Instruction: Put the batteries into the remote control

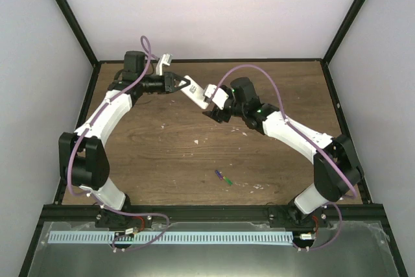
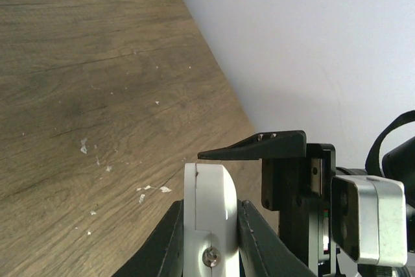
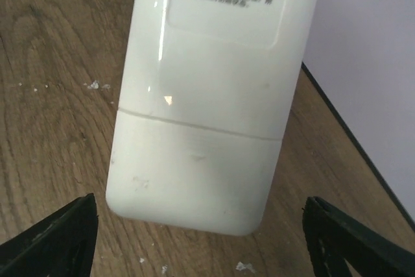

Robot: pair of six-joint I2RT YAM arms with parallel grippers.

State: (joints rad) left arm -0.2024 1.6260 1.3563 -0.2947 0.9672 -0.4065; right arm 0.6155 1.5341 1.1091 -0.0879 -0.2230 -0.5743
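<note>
Glossy white remote control (image 3: 201, 128), back labelled, sits clamped in left gripper (image 2: 211, 225); right gripper (image 3: 198, 209) spread apart.

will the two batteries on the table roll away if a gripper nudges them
Probably: the batteries are slim cylinders lying on the flat table, so a sideways nudge likely rolls them. They look tiny, so likely light and easily scattered.

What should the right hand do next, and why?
Probably close on the end cover of the remote to slide it off: the left hand holds it aloft, the open right hand flanks that cover, and the batteries lie on the table.
</note>
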